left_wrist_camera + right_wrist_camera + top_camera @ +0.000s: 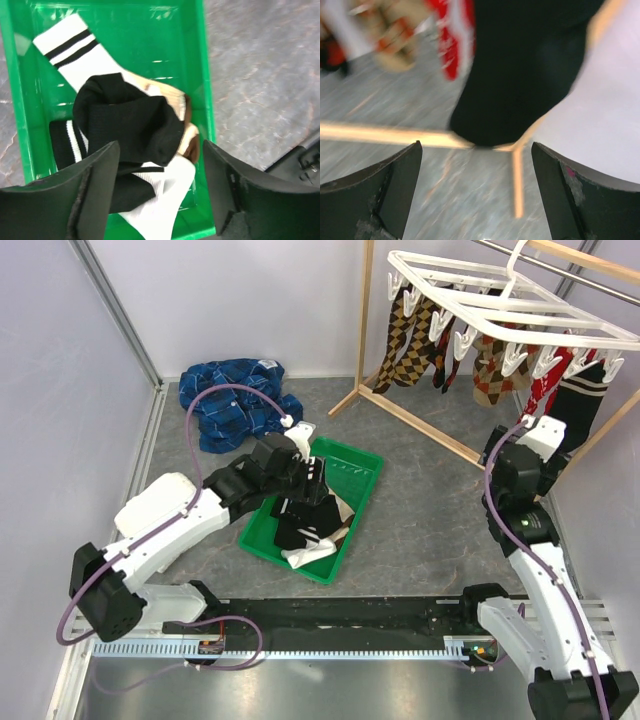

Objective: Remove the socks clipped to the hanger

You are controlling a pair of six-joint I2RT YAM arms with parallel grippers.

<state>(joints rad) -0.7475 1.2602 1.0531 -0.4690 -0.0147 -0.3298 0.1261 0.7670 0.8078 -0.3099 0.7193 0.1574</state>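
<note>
Facing a limp, light black knitted sock (520, 65) hung from the white plastic grid hanger (520, 312), right gripper (477, 170) jaws apart; best pinched at its loose lower end; left gripper (160, 149) likewise apart

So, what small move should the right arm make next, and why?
Probably ease the right gripper forward until the black sock sits between its fingers, then close. Its jaws stand wide open and empty, and that sock hangs just ahead of them, at the right end of the hanger, apparently clipped there.
</note>
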